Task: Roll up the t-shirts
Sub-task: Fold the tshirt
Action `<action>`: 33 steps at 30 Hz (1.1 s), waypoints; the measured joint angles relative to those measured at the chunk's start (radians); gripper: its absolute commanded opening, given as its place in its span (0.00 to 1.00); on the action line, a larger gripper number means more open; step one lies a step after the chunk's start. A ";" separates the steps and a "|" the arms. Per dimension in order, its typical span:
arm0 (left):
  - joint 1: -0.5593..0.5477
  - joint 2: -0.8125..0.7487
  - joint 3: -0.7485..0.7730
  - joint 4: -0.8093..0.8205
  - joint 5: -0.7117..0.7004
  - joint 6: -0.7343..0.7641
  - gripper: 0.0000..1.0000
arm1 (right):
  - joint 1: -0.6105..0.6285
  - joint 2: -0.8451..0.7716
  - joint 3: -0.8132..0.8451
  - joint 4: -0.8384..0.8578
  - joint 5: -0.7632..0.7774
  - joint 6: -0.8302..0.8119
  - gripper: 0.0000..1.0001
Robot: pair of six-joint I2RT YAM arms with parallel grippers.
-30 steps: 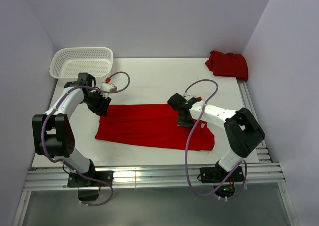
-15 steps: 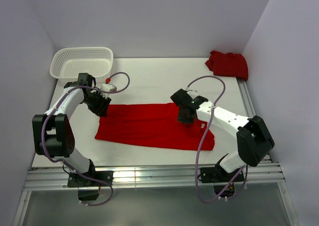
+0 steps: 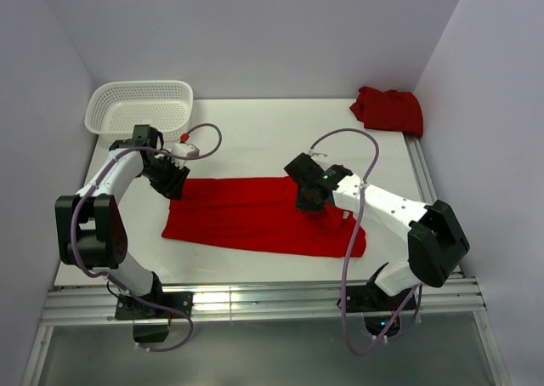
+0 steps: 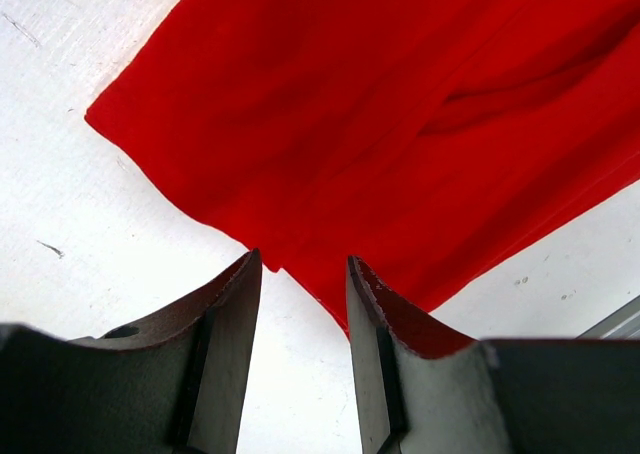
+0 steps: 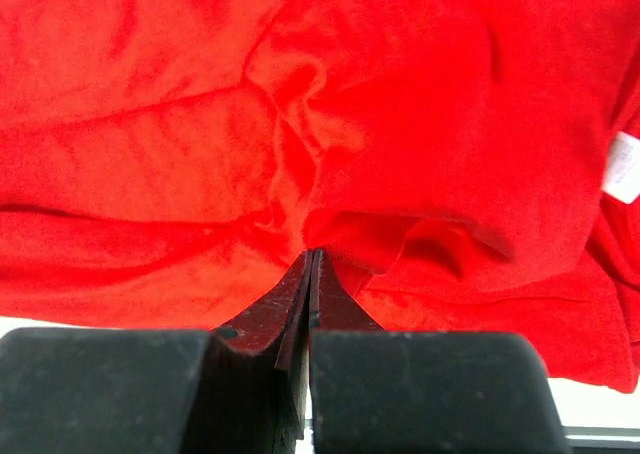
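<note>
T-shirts [image 3: 246, 216] two, white basket [image 3: 138, 84] one

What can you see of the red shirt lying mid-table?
The spread t-shirt is bright red thin cloth, folded into a long wrinkled band flat on the white table. A white tag shows near its right end. The right end effector is shut on a fold; the left end effector is open at its left corner.
</note>
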State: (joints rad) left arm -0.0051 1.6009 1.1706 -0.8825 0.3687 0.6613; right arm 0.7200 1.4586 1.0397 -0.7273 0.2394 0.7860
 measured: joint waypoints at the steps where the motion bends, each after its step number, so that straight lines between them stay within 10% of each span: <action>1: 0.000 0.000 0.000 0.000 0.000 0.001 0.44 | 0.005 0.003 0.003 0.000 -0.003 0.000 0.00; 14: 0.000 0.000 -0.002 -0.003 0.000 0.008 0.44 | 0.058 0.104 0.042 0.005 -0.066 -0.038 0.00; 24: 0.000 0.000 -0.005 -0.017 0.000 0.009 0.45 | 0.069 0.136 0.042 -0.008 -0.047 -0.032 0.46; 33: 0.000 0.000 -0.005 -0.018 0.000 0.010 0.45 | 0.058 -0.101 -0.016 -0.075 0.057 0.055 0.46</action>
State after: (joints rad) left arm -0.0051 1.6009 1.1652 -0.9001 0.3687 0.6708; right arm 0.7780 1.3579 1.0241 -0.8021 0.2962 0.8410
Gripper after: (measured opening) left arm 0.447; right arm 0.472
